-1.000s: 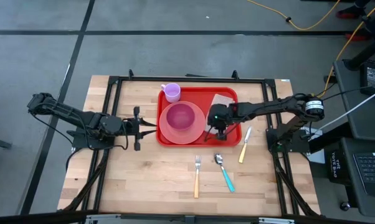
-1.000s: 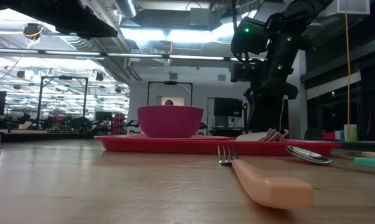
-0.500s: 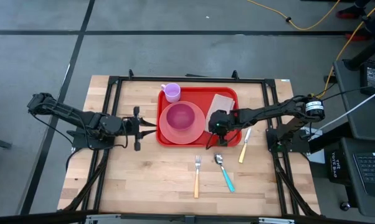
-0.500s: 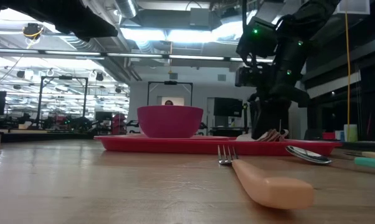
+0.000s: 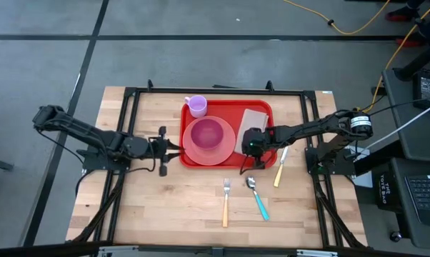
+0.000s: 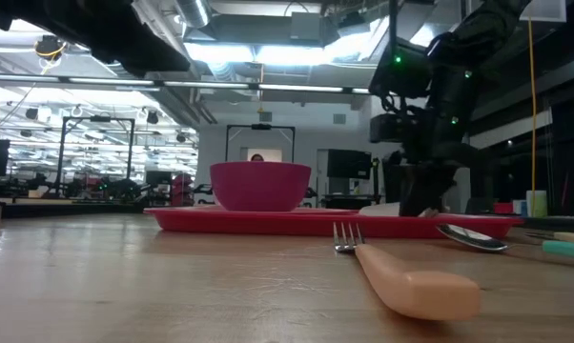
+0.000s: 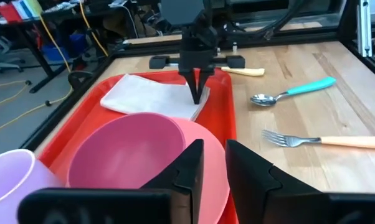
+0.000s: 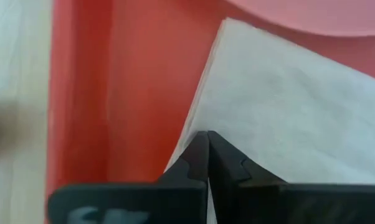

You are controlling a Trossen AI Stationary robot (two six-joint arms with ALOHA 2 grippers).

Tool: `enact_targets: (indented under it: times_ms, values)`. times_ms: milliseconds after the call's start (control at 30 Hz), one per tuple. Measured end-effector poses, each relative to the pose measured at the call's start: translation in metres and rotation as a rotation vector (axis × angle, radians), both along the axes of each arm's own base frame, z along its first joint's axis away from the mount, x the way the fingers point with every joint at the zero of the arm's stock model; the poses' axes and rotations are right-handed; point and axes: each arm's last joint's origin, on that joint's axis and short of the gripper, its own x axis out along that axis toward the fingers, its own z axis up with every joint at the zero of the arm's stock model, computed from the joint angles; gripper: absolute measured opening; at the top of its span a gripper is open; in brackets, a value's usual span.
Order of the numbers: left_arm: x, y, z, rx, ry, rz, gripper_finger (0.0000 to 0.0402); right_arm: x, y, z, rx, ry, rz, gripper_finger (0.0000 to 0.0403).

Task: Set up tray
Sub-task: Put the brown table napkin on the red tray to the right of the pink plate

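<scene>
The red tray lies mid-table. It carries a pink plate with a pink bowl, a lilac cup at its far left corner, and a white napkin on its right side. My right gripper points steeply down, shut, with its tips at the napkin's near edge. My left gripper reaches almost level to the tray's left rim. Its fingers stand a narrow gap apart, in front of the plate. My right gripper stands from above with its shut tips on the napkin's near edge, close to a corner. The napkin lies flat on the tray. Whether a layer is caught between the tips I cannot tell. My left gripper: whether it touches the tray's rim I cannot tell.
On the bare wood near the tray lie a fork with a cream handle, a spoon with a teal handle and a knife to the tray's right. A black frame borders the table top.
My right gripper has sunk over the tray's right side and a little toward the near edge, coming down onto the napkin. My left gripper has moved a short way right, toward the tray's left rim.
</scene>
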Motion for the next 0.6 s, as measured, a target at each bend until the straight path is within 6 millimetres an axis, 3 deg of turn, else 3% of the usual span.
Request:
enact_targets:
  times_ms: [600]
  values:
    - [0.023, -0.007, -0.018, -0.066, 0.027, 0.004, 0.0056, -0.019, 0.002, -0.004, -0.027, 0.209, 0.159, 0.0002]
